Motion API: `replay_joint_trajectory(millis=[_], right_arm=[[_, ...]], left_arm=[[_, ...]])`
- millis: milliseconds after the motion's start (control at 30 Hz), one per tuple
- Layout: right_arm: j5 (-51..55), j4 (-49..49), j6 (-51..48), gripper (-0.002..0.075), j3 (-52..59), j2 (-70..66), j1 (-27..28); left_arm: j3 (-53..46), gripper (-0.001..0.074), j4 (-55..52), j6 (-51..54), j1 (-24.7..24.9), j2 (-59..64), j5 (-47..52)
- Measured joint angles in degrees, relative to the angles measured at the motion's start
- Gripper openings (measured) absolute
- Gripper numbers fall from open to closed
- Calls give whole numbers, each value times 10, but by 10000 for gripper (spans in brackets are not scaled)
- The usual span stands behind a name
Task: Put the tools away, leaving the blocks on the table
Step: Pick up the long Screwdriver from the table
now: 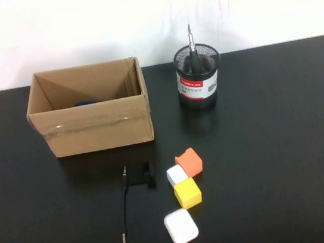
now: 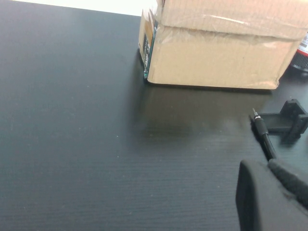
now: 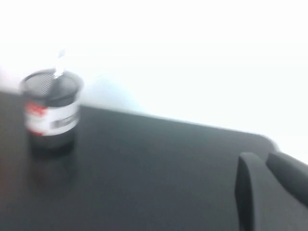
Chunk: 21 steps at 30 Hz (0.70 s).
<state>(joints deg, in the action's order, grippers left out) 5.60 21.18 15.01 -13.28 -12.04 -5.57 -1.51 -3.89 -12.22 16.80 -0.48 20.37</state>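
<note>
- Ahead of the left claw [image 2: 269,192], whose fingers are clenched with nothing between them, a thin black rod-like tool [image 1: 125,202] lies flat on the black table [image 1: 285,140], its metal tip well beyond the fingertips.
- Farther ahead of that claw stands an open cardboard box [image 1: 93,128].
- Across the rod from the left claw sit the orange block [image 1: 190,161], white block [image 1: 177,174] and yellow block [image 1: 188,193], touching; a white rounded case [image 1: 181,226] lies near them.
- Well ahead of the right claw [image 3: 269,192], also clenched and empty, a black mesh cup [image 1: 198,77] holds a metal-tipped tool [image 1: 192,48] upright.
</note>
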Motion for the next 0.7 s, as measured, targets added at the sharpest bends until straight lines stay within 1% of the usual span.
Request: replay_joint_trajectory(millis=[167, 267, 333, 433, 700], right_arm=[[9, 1, 11, -6, 101, 103, 62], [9, 0, 11, -6, 152, 140, 79], [77, 1, 11, -6, 146, 135, 78], [138, 6, 11, -6, 150, 135, 78], [144, 9, 10, -6, 149, 135, 78]], left_arm=[[0, 4, 0, 0, 0, 0, 0], [0, 4, 0, 0, 0, 0, 0], [0, 4, 0, 0, 0, 0, 0], [0, 4, 0, 0, 0, 0, 0], [0, 4, 0, 0, 0, 0, 0]])
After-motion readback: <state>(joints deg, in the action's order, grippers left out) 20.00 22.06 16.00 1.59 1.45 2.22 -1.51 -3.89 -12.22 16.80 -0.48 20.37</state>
